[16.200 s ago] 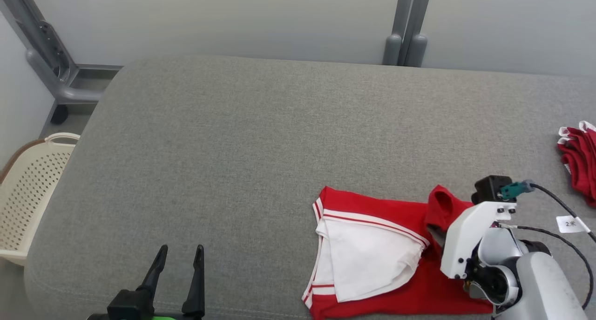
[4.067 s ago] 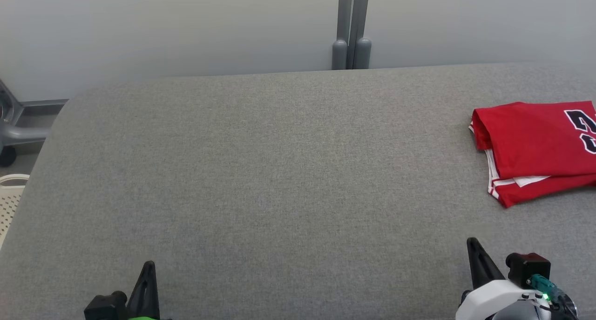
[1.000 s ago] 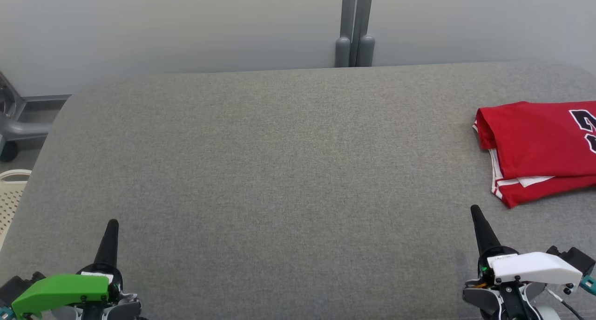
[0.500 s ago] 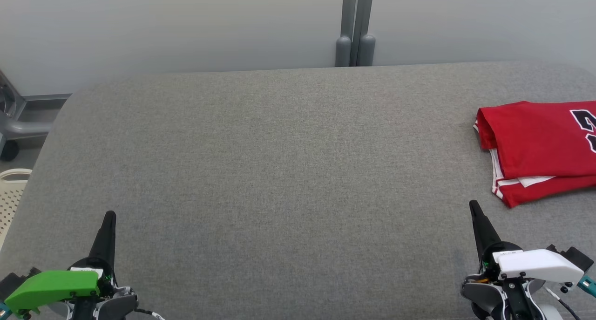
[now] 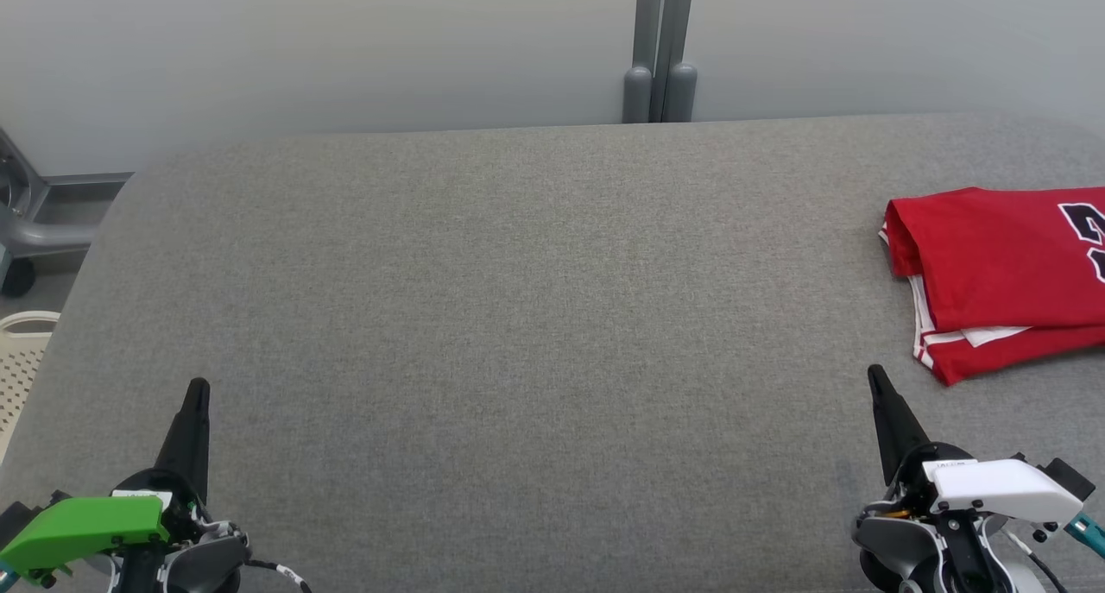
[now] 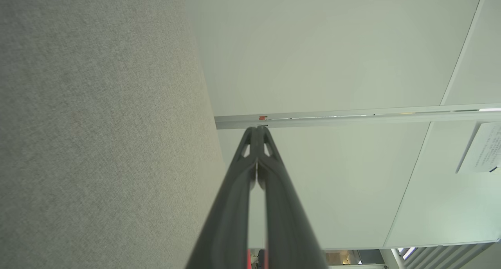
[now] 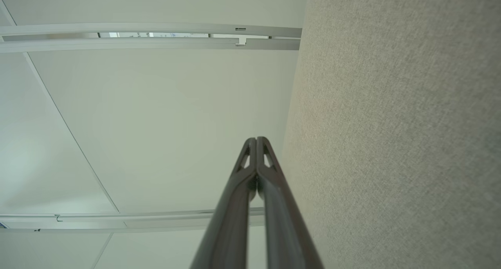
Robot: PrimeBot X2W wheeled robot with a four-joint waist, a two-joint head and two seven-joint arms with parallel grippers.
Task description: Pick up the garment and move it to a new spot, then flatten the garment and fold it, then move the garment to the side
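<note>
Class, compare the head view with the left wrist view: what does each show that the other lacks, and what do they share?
Head view's own: the folded red jersey at the right, the right gripper and a cream perforated basket at the left edge. Left wrist view's own: a pale rail across the wall and a paper notice. Shared: the left gripper, shut, the grey fabric surface and the pale wall.

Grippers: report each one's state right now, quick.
Left gripper: closed, fingers pressed together, holding nothing.
Right gripper: closed, fingers pressed together, holding nothing.
</note>
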